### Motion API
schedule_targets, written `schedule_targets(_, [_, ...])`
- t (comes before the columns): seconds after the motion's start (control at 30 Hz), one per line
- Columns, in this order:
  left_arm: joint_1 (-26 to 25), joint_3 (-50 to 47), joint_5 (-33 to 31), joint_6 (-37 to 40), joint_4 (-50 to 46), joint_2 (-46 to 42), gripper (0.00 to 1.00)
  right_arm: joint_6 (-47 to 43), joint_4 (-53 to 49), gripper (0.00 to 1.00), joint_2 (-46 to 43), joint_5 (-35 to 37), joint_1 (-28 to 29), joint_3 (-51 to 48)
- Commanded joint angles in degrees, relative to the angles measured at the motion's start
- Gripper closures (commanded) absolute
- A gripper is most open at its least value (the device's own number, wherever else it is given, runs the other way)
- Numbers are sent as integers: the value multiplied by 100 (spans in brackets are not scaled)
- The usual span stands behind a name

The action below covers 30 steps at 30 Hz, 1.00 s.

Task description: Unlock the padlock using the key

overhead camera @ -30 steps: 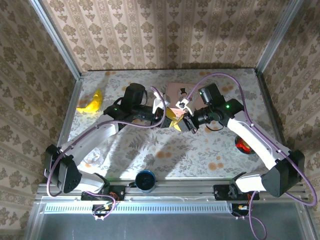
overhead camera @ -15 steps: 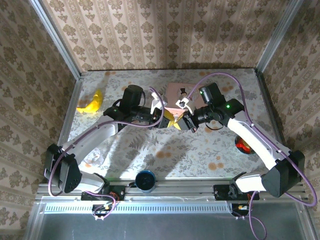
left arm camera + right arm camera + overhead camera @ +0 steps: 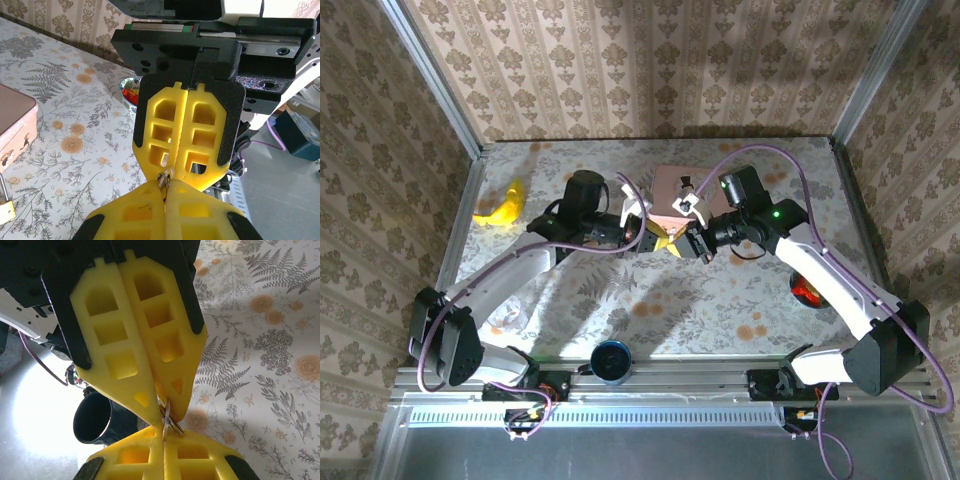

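We see the left tool point(image 3: 167, 189) and the right tool point(image 3: 162, 435) tip to tip, both closed on the small key point(image 3: 167, 415) between them. The padlock point(image 3: 5, 207) lies on the worktop point(image 3: 75, 125), just beside the pink box point(image 3: 12, 125).

Tiny brass padlock point(image 3: 5, 210), small metal key point(image 3: 167, 420) held aloft

Yellow-fingered left gripper point(image 3: 167, 192) and right gripper point(image 3: 162, 434) are standing tip to tip, clamped on a small metal key point(image 3: 167, 416), blocking mid-table; a flat pink box point(image 3: 665, 182) is crowding just behind them, while bare floral tabletop point(image 3: 700, 300) is lying open toward the dark blue cup point(image 3: 612, 360) near-side.
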Motion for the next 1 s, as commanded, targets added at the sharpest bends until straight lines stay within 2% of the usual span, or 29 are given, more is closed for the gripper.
schedule_targets(0.0, [6, -146, -47, 54, 254, -172, 100, 176, 369, 100, -188, 53, 46, -134])
schedule_targets(0.1, [-40, -327, -424, 381, 289, -419, 100, 291, 606, 88, -297, 215, 46, -245])
schedule_targets(0.13, [-78, -396, -621, 505, 297, -524, 100, 331, 677, 80, -317, 268, 46, -280])
schedule_targets(0.27, [-307, -658, -1644, 1010, 444, -1007, 100, 469, 935, 59, -450, 471, 46, -382])
schedule_targets(0.43, [-361, -1064, -2960, 967, 1201, -1463, 100, 617, 1049, 47, -647, 720, 37, -508])
schedule_targets(0.53, [-557, -1298, -3770, 1381, 1662, -1653, 100, 1073, 1150, 45, -755, 1447, 37, -509])
schedule_targets(0.63, [-1150, -1616, -5030, 2533, 2321, -1730, 100, 2033, 1154, 44, -827, 2444, 22, -347])
schedule_targets(0.7, [-1644, -1811, -5963, 3554, 2974, -1587, 100, 2815, 956, 49, -829, 2914, -29, -122])
schedule_targets(0.83, [-2259, -1831, -7277, 5027, 4152, -925, 100, 4297, 994, 49, -928, 3074, -211, -134])
schedule_targets(0.97, [-2587, -1818, -7852, 6041, 5475, -168, 100, 5316, 1492, 49, -1202, 3080, -252, -562])
